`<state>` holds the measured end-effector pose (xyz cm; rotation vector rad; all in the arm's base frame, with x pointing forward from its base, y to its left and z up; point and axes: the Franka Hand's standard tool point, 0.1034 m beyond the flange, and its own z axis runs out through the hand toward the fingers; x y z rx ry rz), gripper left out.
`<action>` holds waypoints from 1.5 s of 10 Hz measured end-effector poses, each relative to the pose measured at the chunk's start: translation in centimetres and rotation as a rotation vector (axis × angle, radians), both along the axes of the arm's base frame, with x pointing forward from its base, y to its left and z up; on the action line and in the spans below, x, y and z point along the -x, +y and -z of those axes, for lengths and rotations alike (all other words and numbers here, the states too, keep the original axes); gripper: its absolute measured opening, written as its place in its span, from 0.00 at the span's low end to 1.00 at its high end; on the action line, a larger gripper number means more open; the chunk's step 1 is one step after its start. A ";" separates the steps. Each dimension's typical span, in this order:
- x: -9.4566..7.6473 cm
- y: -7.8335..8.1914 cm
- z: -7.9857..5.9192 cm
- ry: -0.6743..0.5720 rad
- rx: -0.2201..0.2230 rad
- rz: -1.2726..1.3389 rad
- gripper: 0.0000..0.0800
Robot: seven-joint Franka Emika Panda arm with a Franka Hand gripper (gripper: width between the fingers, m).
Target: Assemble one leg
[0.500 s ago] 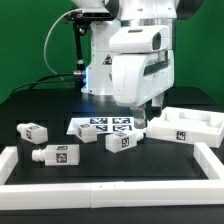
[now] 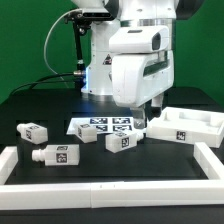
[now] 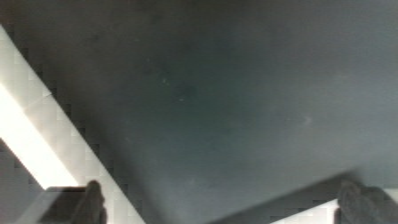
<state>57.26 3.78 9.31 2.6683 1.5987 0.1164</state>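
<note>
Four legs, small white blocks with marker tags, lie on the black table: one (image 2: 33,132) at the exterior view's left, one (image 2: 57,154) in front of it, one on the marker board, and one (image 2: 122,141) just in front of the marker board (image 2: 103,127). My gripper (image 2: 149,116) hangs low over the table between the marker board and the large white tray-shaped part (image 2: 186,127). It is apart from every leg. In the wrist view my gripper (image 3: 221,208) is open, its fingertips (image 3: 71,205) wide apart over bare dark table with nothing between them. No leg shows in that view.
A white raised border (image 2: 110,186) runs along the table's front and sides. A white strip (image 3: 32,120) crosses one side of the wrist view; I cannot tell which part it belongs to. The robot base and cables stand behind.
</note>
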 end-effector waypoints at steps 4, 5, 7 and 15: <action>4.8 -0.6 1.9 -0.064 0.013 -0.092 0.81; 5.1 -0.8 2.2 -0.078 0.013 -0.103 0.81; 5.1 -0.8 2.2 -0.077 0.013 -0.101 0.81; 7.7 -2.0 2.2 -0.040 0.052 -0.265 0.81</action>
